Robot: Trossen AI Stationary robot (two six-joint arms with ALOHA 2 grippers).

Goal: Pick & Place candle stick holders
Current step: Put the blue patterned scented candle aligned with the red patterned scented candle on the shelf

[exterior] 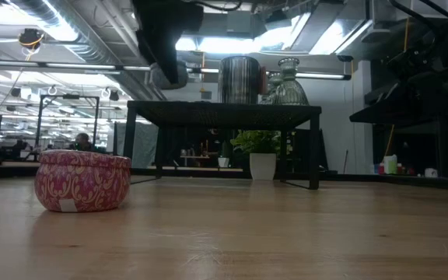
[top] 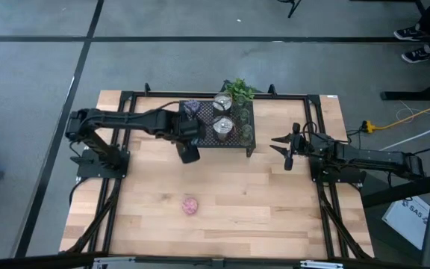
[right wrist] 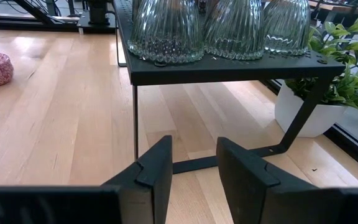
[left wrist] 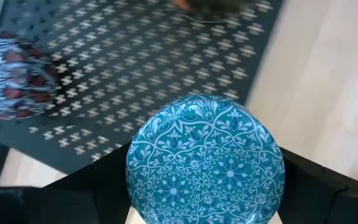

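My left gripper (top: 189, 155) is shut on a blue patterned round holder (left wrist: 205, 162) at the near left corner of the black mesh rack (top: 234, 142). A purple holder (left wrist: 8, 74), two silver holders (top: 222, 102) (top: 223, 127) and three olive glass cups (right wrist: 166, 28) stand on the rack top. A pink holder (top: 190, 205) rests on its base on the table near the front. My right gripper (top: 284, 149) is open and empty, to the right of the rack. My left gripper pinches the blue holder by its round side wall (left wrist: 132, 177) between its two fingers, one on each side. The fingers come from above, pointing down. The holder sits level with its patterned top up, clear of the table, over the rack's near edge (left wrist: 104, 152).
A small green plant in a white pot (right wrist: 306, 109) stands behind the rack. The rack stands on thin black legs (right wrist: 135, 118) with open room under it. Bare wood table (top: 260, 209) spreads in front. Black frame rails (top: 327, 217) run along both sides.
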